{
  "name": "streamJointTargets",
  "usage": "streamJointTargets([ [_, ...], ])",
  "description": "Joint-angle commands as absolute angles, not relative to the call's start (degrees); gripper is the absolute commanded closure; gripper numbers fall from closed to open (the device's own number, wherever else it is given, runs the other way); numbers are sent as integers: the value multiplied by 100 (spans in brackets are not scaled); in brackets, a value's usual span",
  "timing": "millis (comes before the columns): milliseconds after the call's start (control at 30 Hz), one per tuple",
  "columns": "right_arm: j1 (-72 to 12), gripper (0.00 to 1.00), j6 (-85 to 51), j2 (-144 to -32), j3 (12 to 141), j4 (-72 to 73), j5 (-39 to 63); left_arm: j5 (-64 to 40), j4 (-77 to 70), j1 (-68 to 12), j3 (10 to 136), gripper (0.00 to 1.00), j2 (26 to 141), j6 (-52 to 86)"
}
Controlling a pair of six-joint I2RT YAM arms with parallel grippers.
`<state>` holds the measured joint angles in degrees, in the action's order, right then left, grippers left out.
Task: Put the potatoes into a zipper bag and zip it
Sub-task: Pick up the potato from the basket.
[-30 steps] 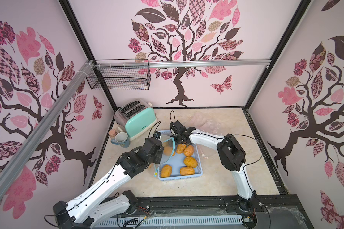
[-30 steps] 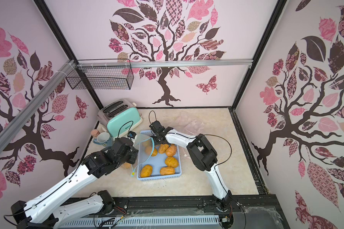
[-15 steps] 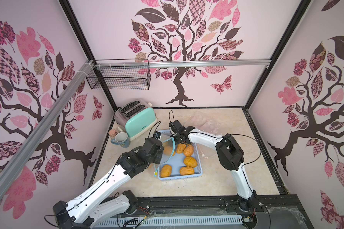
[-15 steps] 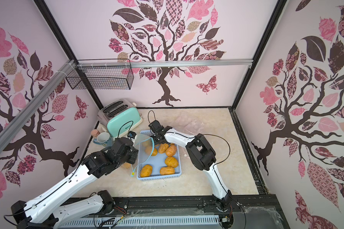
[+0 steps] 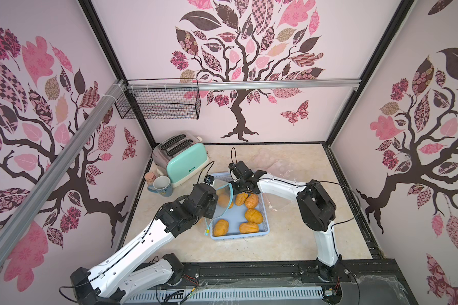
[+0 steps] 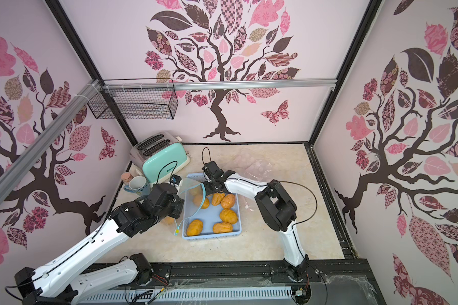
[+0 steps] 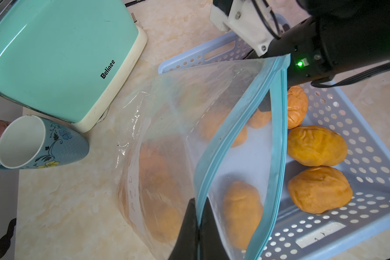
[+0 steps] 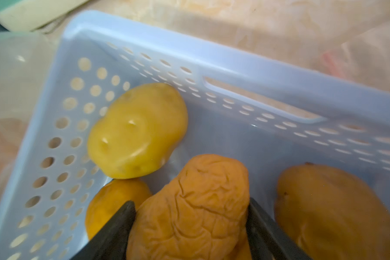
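Several orange, wrinkled potatoes [image 5: 253, 216] lie in a pale blue perforated basket [image 5: 238, 235] at the middle of the table in both top views. My left gripper [image 7: 198, 202] is shut on the teal zipper rim of the clear zipper bag [image 7: 178, 135], holding its mouth open over the basket's left side. Potatoes [image 7: 162, 171] show through the film inside the bag. My right gripper [image 8: 190, 208] reaches into the basket's far end, shut on a wrinkled potato [image 8: 203, 180] with a finger against each side. A smooth yellow potato [image 8: 137, 130] lies just beyond it.
A mint toaster [image 5: 181, 158] and a blue flowered mug [image 5: 161, 186] stand at the left, close behind the bag. A second clear plastic bag [image 5: 273, 163] lies on the table at the back right. A black wire basket [image 5: 159, 103] hangs on the back wall.
My right gripper has edged right inside the basket and its jaws have narrowed onto the wrinkled potato. The left arm and the bag have not moved.
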<state>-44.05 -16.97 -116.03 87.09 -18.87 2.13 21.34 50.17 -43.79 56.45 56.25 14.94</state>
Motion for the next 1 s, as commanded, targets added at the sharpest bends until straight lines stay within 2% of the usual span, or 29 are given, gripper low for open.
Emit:
streamJointTargets([
  [0,-4392,33,-1880,-10698,8312,-1707,370,2125,4923,-4362,5489,100,5596,1450],
  [400,-4394,33,-2028,-7842,5625,-208,1179,2127,4924,-4359,5488,100,5624,1450],
  [567,-4403,34,-2099,-6856,4773,720,1999,2121,4939,-4360,5498,100,5614,1442],
  [800,-4407,34,-2439,-6204,4242,1558,2629,2273,4922,-4366,5511,100,5402,1443],
  [967,-4584,34,-2570,-6247,4355,1777,2999,2224,4895,-4308,5497,100,5389,1419],
])
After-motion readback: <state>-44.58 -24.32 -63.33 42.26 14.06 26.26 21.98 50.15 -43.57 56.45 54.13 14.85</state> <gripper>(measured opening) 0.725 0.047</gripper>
